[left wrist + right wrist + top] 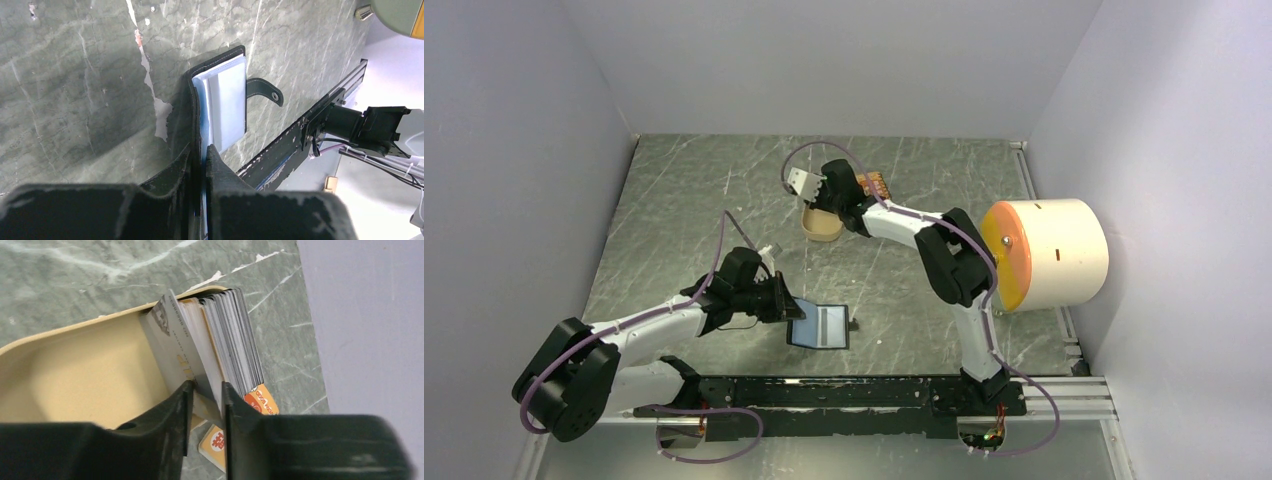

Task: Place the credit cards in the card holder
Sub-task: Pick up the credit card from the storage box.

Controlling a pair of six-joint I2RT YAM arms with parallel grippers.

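With your right gripper (206, 388) closing on the front few credit cards (176, 356) standing in the tan tin (75, 375), you needed a straight lift clear of its rim, while your left gripper (199, 151) clamped the open card holder (226, 100) well apart from that tin.

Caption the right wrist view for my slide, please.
Right end effector closes on cards from the stack at the end of the tan tin.

Green marble tabletop (674, 200), pale walls (824, 60)
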